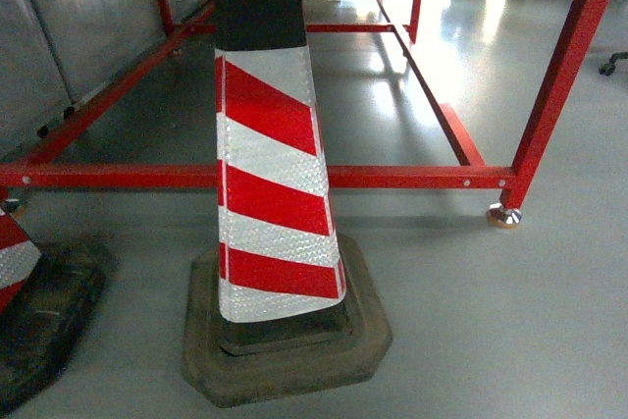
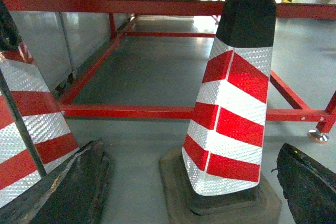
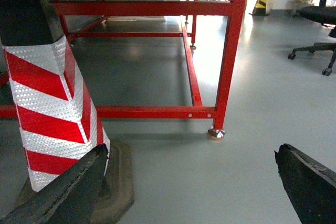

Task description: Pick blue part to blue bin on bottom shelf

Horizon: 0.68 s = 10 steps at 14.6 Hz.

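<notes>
Both pincers wide open (nothing held), facing a striped cone (image 1: 270,174) before a red frame (image 1: 412,176).

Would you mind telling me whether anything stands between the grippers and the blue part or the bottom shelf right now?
Neither the blue part nor the bottom shelf shows in any view, so I cannot judge. Directly ahead stands a red-and-white striped cone on its base, with a red metal frame behind it. Both the left gripper and right gripper are open and empty.
</notes>
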Motion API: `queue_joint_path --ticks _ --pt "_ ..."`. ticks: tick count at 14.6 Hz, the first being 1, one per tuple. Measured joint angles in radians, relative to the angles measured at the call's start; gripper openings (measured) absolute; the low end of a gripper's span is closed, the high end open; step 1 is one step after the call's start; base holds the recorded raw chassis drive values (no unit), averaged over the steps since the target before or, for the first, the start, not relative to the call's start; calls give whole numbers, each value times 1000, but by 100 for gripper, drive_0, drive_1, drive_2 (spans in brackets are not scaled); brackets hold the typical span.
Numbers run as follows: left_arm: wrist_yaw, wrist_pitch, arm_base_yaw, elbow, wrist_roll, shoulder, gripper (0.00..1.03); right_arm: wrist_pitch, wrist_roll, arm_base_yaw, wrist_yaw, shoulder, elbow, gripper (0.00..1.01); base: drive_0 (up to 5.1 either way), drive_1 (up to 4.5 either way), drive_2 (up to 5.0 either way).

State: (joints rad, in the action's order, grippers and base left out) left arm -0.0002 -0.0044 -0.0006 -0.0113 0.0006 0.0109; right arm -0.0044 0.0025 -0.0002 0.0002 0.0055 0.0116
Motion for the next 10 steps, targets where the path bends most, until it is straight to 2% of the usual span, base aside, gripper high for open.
queue_joint_path --ticks 10 --pt "0 0 0 0 0 0 98 0 0 0 0 0 0 98 0 0 0"
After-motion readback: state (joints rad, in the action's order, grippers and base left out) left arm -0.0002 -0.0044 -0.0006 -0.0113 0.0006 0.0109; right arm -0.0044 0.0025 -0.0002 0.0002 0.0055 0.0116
